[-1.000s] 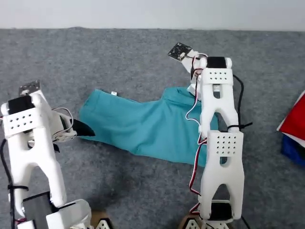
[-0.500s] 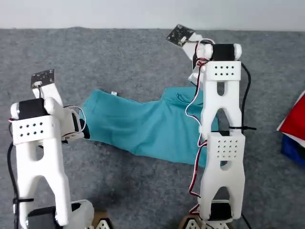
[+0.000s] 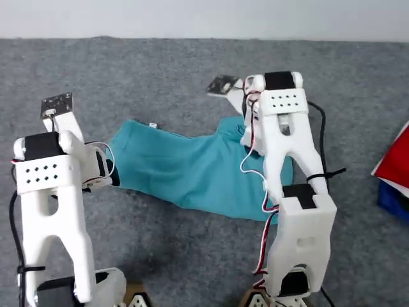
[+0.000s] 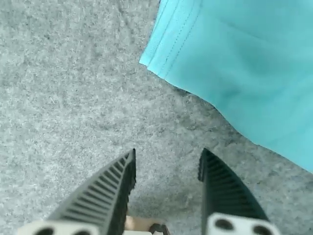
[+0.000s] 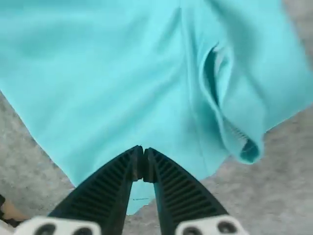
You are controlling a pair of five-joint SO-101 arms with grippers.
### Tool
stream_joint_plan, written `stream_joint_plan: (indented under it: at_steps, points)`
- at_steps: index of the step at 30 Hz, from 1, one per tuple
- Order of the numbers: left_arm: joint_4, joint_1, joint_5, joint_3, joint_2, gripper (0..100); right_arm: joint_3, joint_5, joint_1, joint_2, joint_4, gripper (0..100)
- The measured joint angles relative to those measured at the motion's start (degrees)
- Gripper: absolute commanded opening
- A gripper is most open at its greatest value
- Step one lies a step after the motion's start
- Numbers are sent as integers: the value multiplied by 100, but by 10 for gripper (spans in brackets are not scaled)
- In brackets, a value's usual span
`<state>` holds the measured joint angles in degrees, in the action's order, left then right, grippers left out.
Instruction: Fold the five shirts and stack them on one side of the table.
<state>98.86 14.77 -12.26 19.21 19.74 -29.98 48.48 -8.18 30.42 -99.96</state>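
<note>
Right tool (image 5: 142,155), pressed together, over teal shirt (image 3: 192,169); left tool (image 4: 167,155), spread, beside shirt's hem; shirt's white tag (image 3: 152,125) unreadable.

No lettering, number or sign can be read anywhere. A small white tag (image 3: 152,125) sits at the upper left edge of the teal shirt (image 3: 192,169) in the high view, but any print on it is too small to make out.
</note>
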Motion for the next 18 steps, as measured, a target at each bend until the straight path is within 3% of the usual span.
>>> stream_joint_plan:
  at_steps: [9,18]
  points:
    - [0,0,0,0,0,200,114,-9,501,457,1090,8]
    - [0,0,0,0,0,200,114,0,501,818,1626,8]
